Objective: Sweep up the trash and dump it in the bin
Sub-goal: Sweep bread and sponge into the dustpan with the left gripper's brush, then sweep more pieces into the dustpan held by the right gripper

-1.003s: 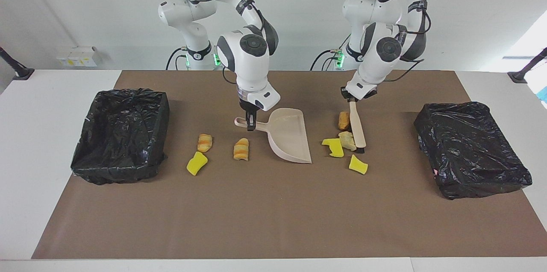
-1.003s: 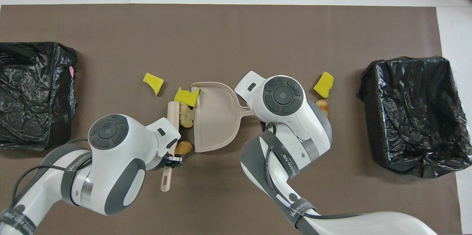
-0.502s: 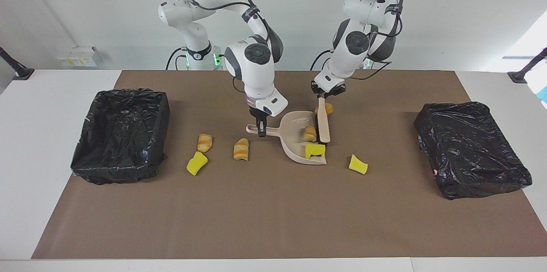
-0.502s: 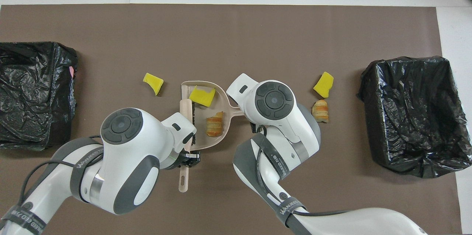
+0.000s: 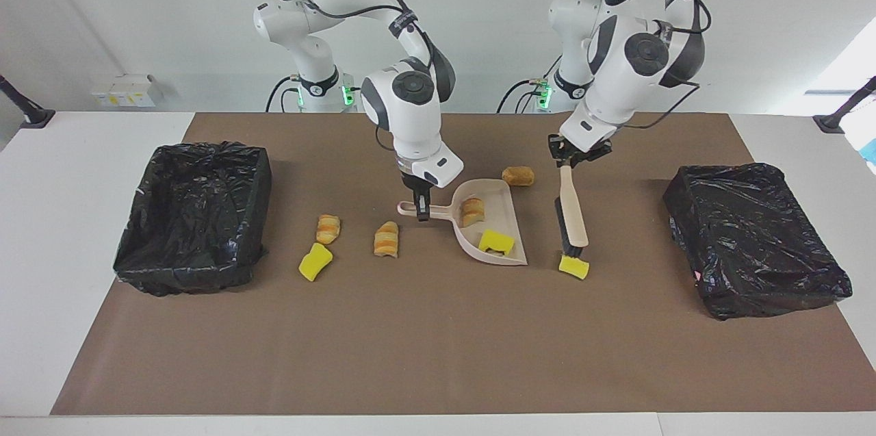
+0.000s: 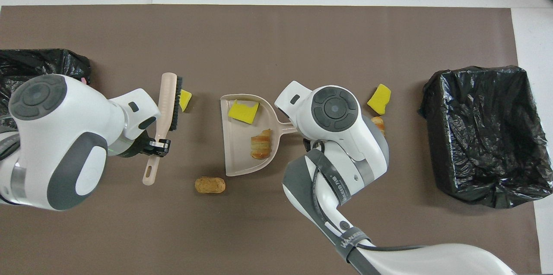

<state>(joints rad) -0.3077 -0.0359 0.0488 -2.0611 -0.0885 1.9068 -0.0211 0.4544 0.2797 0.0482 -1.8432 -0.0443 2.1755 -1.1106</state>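
Left gripper [image 5: 569,161] clamps brush [image 5: 571,213], dustpan [image 5: 494,231] loaded

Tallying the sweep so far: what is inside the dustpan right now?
Inside the dustpan lie two scraps: a yellow sponge chunk and an orange-and-cream striped piece. Nothing else shows on its open floor; the right gripper covers only the handle.

The left end effector [image 5: 570,161] has swung the brush [image 5: 571,217] out of the dustpan [image 5: 510,200] toward the left arm's end of the surface; its bristles now hover near a yellow chunk [image 5: 573,267]. A striped piece [image 5: 471,211] and a sponge [image 5: 496,241] now lie in the pan (earlier they lay outside it), and the pan has shifted slightly.
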